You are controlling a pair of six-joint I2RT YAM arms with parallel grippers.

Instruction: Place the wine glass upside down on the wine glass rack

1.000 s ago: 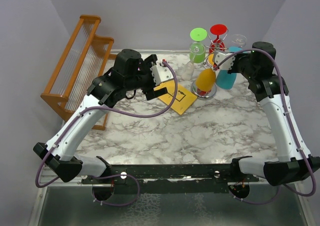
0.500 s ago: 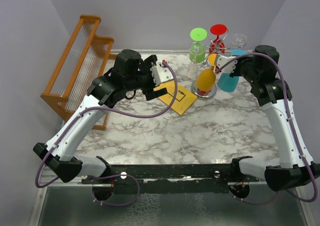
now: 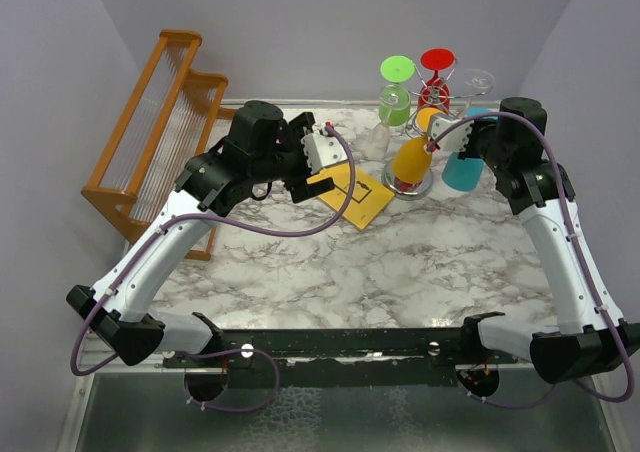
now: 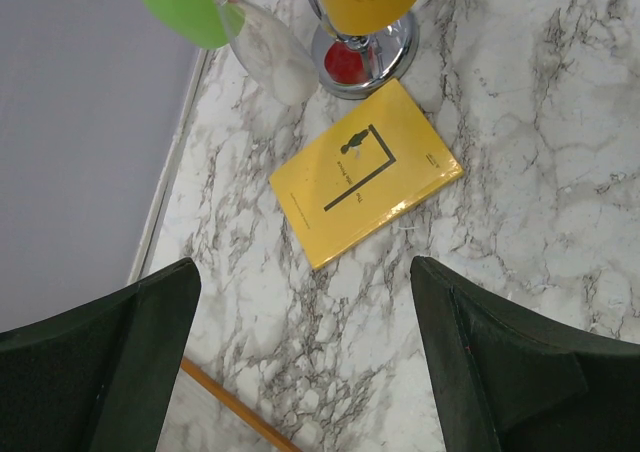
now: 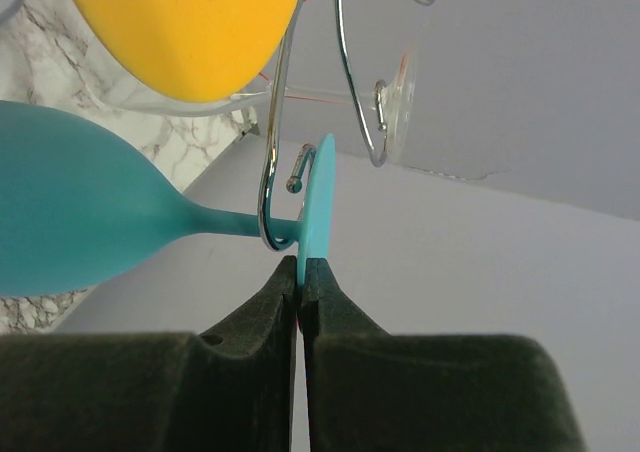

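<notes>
Jaws of the right gripper (image 5: 300, 267) closed tight, pinching the foot rim of the teal wine glass (image 5: 70, 222); glass stem sits inside a curled wire hook of the wine glass rack (image 4: 395, 47); bowl just beside the orange glass (image 5: 180, 32); left gripper (image 4: 300, 302) spread wide, empty, above the yellow booklet (image 4: 365, 177) on the marble table (image 4: 520, 172).

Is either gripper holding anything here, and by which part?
Right gripper pinches the teal wine glass by the edge of its foot; left gripper holds nothing.
</notes>
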